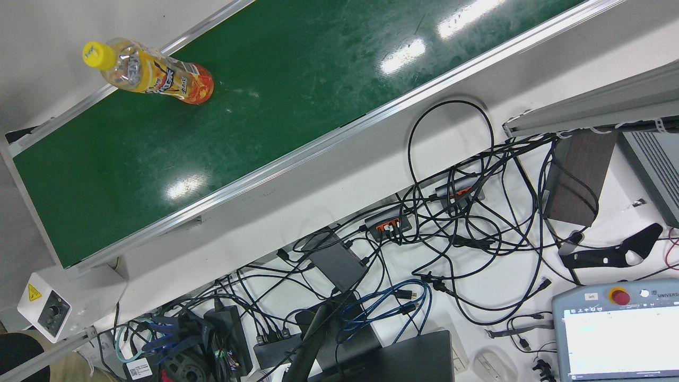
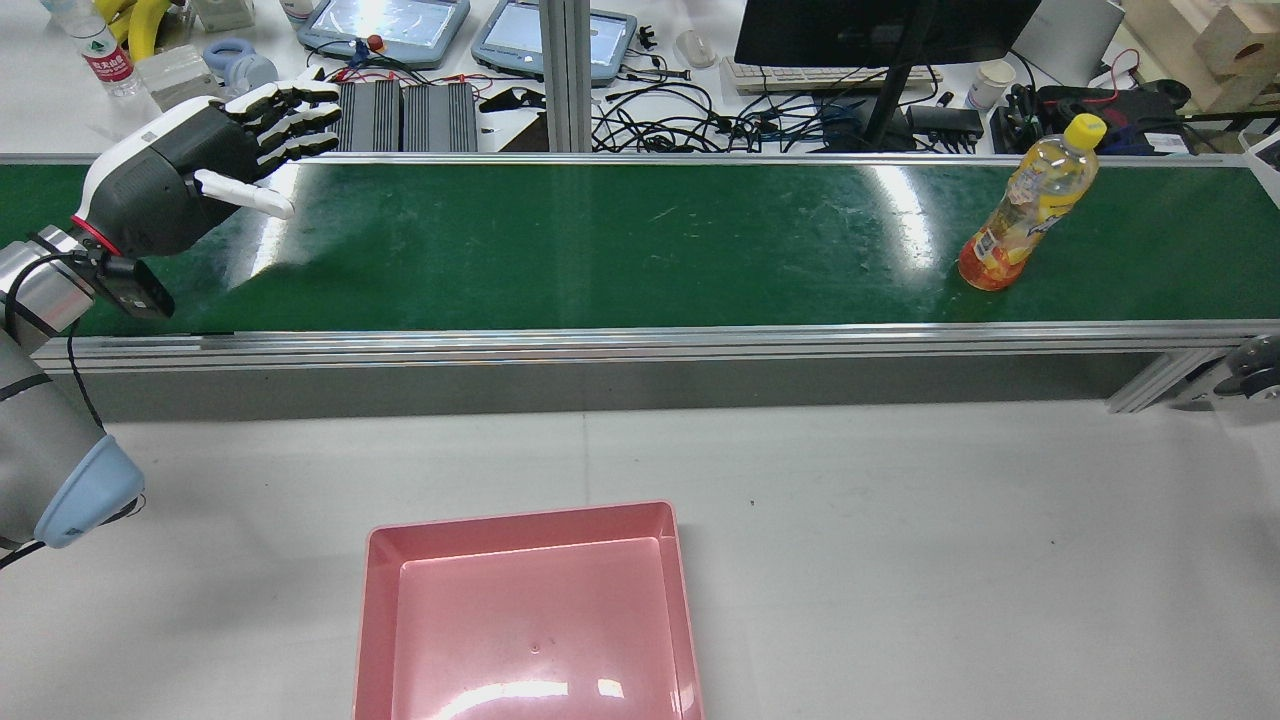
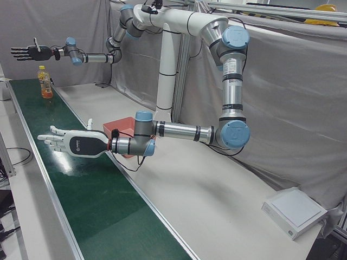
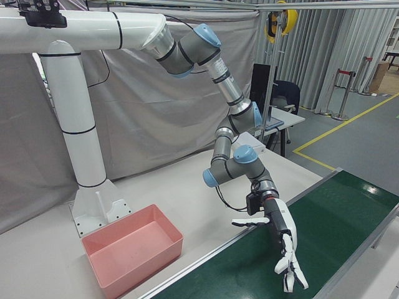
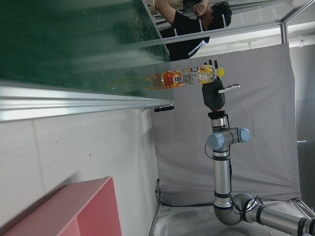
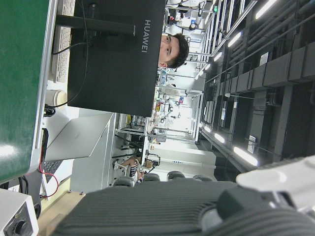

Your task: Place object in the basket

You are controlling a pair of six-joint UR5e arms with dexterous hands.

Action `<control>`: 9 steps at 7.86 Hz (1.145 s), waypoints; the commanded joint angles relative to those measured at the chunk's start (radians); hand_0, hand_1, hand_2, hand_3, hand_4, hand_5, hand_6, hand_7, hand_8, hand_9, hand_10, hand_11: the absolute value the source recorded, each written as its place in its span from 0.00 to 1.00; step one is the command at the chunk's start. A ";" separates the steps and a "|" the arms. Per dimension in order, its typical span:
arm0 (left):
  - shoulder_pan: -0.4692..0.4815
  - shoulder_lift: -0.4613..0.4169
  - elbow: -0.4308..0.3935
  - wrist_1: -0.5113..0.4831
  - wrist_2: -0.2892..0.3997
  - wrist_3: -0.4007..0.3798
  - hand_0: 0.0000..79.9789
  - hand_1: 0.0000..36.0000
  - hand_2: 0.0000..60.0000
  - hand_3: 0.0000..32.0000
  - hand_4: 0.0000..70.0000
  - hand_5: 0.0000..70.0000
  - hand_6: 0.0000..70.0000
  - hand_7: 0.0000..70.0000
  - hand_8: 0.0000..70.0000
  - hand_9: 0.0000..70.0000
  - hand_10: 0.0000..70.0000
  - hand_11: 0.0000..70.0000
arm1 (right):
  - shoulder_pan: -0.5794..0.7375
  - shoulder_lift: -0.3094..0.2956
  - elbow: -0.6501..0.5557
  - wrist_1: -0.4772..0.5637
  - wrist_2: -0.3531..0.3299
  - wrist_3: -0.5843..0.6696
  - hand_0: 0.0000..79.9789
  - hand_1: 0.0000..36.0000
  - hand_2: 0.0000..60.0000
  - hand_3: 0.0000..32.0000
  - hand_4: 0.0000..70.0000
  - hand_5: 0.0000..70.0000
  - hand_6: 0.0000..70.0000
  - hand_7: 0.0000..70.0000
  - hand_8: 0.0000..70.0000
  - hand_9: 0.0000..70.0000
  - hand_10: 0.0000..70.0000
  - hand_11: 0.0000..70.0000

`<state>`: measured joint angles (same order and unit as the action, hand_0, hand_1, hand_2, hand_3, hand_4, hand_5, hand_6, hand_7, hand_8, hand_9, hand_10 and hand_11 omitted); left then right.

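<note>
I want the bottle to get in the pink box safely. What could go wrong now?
1. The bottle stands tall and narrow on the green belt; a sideways bump from the fingers could tip it over.
2. The left hand is open at the belt's far end from the bottle, so it may not reach it.
3. The pink basket sits off the belt, so a loose grip could drop the bottle on the way.

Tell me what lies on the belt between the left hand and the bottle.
Nothing: in the rear view, bare green belt runs from the left hand to the bottle.
</note>
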<state>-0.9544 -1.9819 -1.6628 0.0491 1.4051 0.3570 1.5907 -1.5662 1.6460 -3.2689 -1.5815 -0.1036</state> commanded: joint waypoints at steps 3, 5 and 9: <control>0.002 0.000 0.000 0.000 0.000 -0.001 0.68 0.44 0.00 0.09 0.19 0.36 0.03 0.02 0.15 0.16 0.13 0.21 | 0.000 0.000 0.000 0.000 0.000 0.001 0.00 0.00 0.00 0.00 0.00 0.00 0.00 0.00 0.00 0.00 0.00 0.00; 0.002 0.002 0.000 0.000 0.000 0.002 0.67 0.43 0.00 0.11 0.19 0.36 0.03 0.02 0.15 0.16 0.13 0.21 | 0.000 0.000 0.000 0.000 0.000 -0.001 0.00 0.00 0.00 0.00 0.00 0.00 0.00 0.00 0.00 0.00 0.00 0.00; 0.000 0.000 0.000 0.000 0.000 -0.003 0.68 0.43 0.00 0.10 0.19 0.36 0.02 0.02 0.15 0.15 0.12 0.20 | 0.000 0.000 0.000 0.000 0.000 0.001 0.00 0.00 0.00 0.00 0.00 0.00 0.00 0.00 0.00 0.00 0.00 0.00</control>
<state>-0.9544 -1.9809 -1.6628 0.0491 1.4051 0.3553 1.5907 -1.5662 1.6460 -3.2689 -1.5815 -0.1043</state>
